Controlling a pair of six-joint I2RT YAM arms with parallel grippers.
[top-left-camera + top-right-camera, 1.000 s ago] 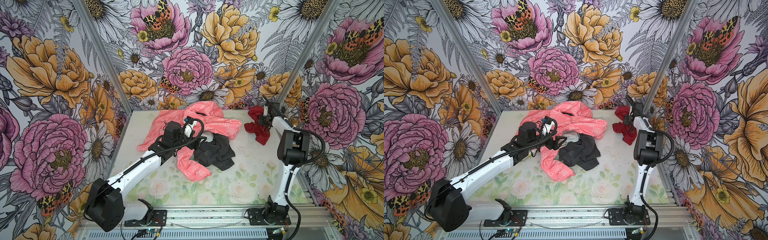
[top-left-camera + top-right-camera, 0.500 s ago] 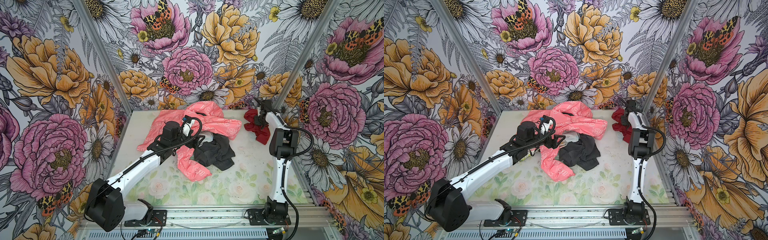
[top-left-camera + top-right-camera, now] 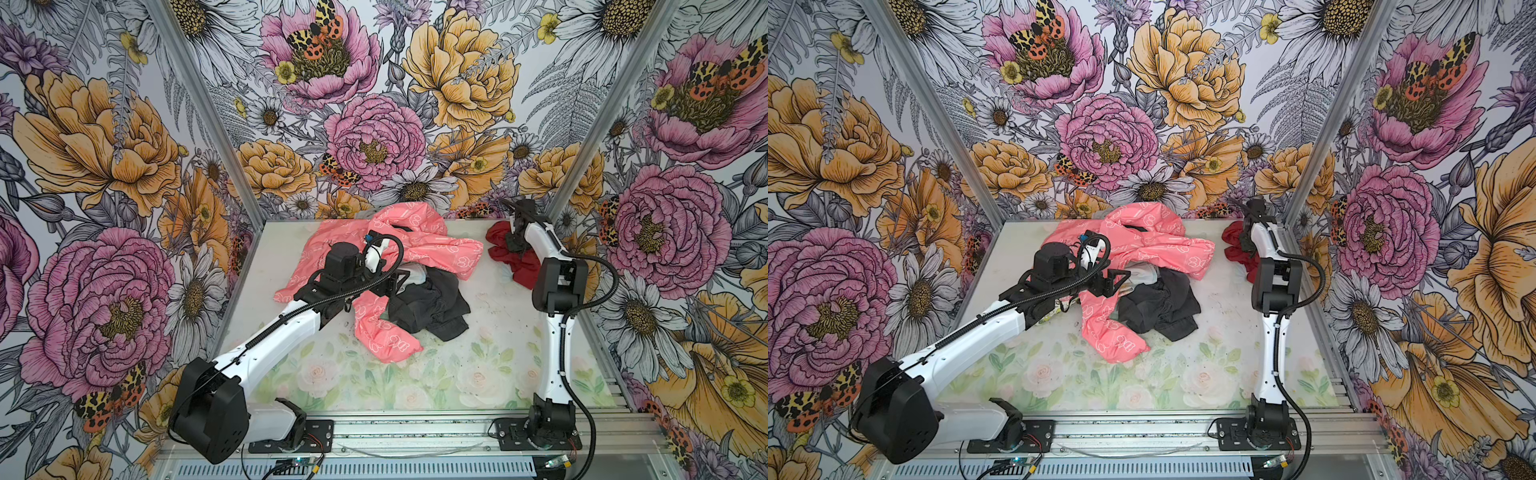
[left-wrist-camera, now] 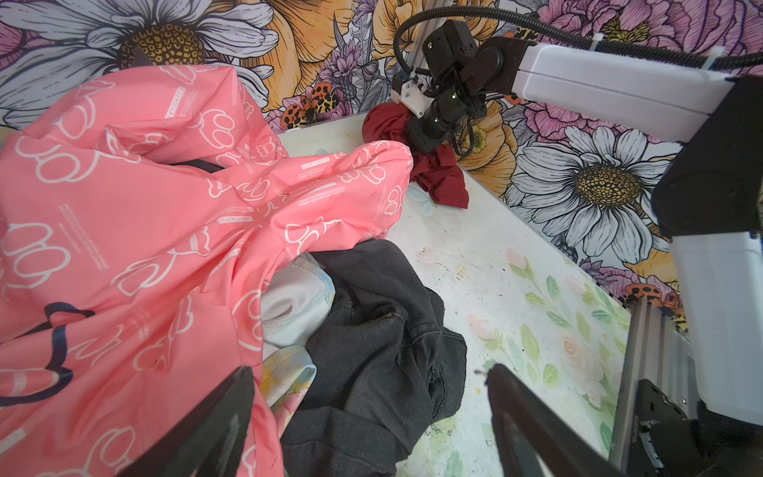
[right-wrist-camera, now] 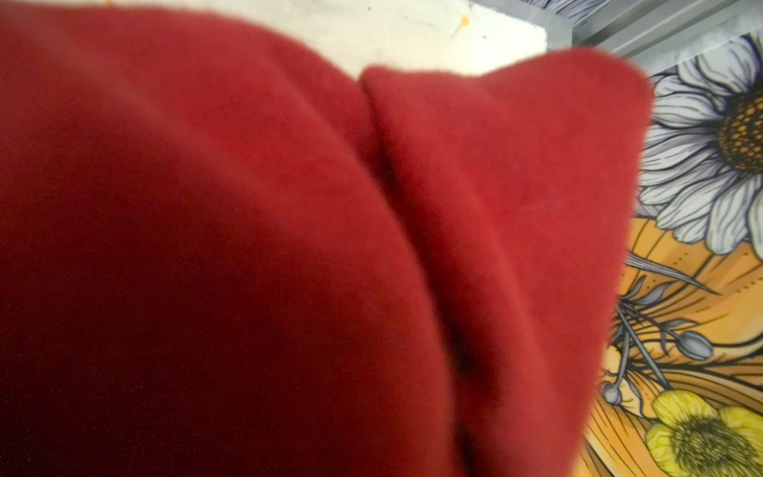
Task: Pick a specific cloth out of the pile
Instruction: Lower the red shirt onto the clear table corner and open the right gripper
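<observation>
Over the last second my right arm has folded in. Its black elbow joint (image 3: 559, 282) has swung from out near the right wall toward the middle of the desk (image 3: 490, 357). The white lower link (image 3: 555, 357) now stands almost upright, where before it leaned outward. The right hand (image 3: 514, 245) has shifted a little to the left with that swing. The small dark red fabric cloth (image 3: 524, 270) has gone along with it. Its upper bunch now lies closer to the edge of the large coral-pink white-printed garment (image 3: 436, 249) than it did. Both top views show the same shift.
</observation>
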